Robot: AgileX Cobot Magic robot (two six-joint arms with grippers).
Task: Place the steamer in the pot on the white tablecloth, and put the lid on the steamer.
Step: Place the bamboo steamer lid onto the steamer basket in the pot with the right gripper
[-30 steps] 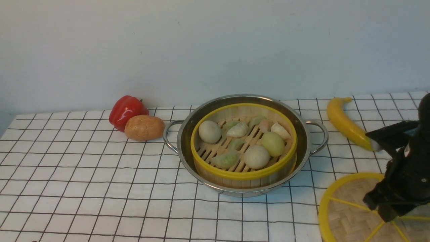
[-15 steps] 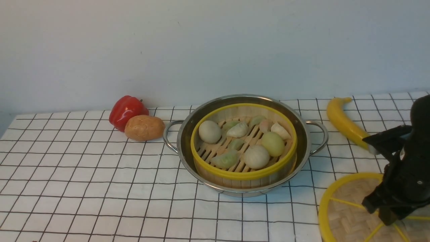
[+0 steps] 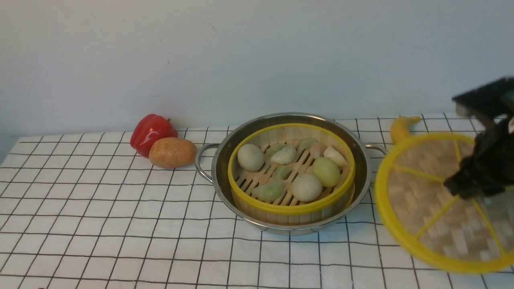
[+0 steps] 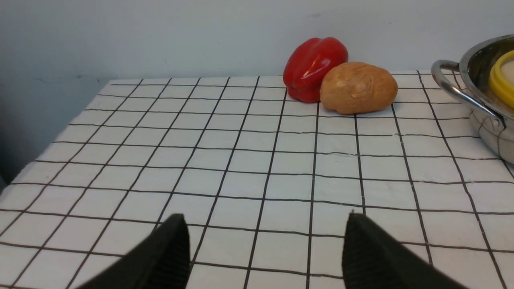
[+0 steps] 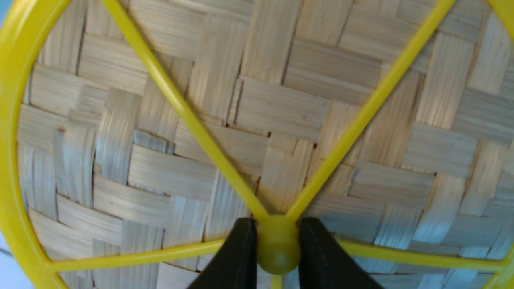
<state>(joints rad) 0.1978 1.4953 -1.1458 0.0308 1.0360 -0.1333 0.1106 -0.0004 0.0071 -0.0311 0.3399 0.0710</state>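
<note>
- The right fingers (image 5: 237, 261) are clenched on the small centre knob (image 5: 278, 251) of the lid (image 3: 425, 196), one finger on each side. Nothing else supports the disc.
- The lid hangs clear of the white tablecloth (image 3: 100, 220), at roughly 4 o'clock from the pot (image 3: 223, 152). It is tilted so its woven face shows toward the robot. In the front view its rim overlaps the pot's 3 o'clock handle (image 3: 373, 147) and hides most of the banana (image 3: 401, 124).
- The steamer (image 3: 289, 209) sits inside the pot, its dumplings and buns uncovered, so only the covering step looks left.
- The left fingers (image 4: 168, 257) are spread wide with nothing between them. They hover over bare cloth at the pot's 9 o'clock side, with the red pepper (image 4: 315, 66) and the potato (image 4: 357, 87) ahead of them.
- Risk: a round knob pinched from only two sides can act as a pivot, so the wide disc may swing or slip out during the carry.
- Risk: if the lid stays tilted, its low edge could catch the pot's handle or steel rim and shove the pot across the cloth.
- Risk: a release off centre would leave the lid perched askew on the steamer's yellow rim, or propped on a bun.
</note>
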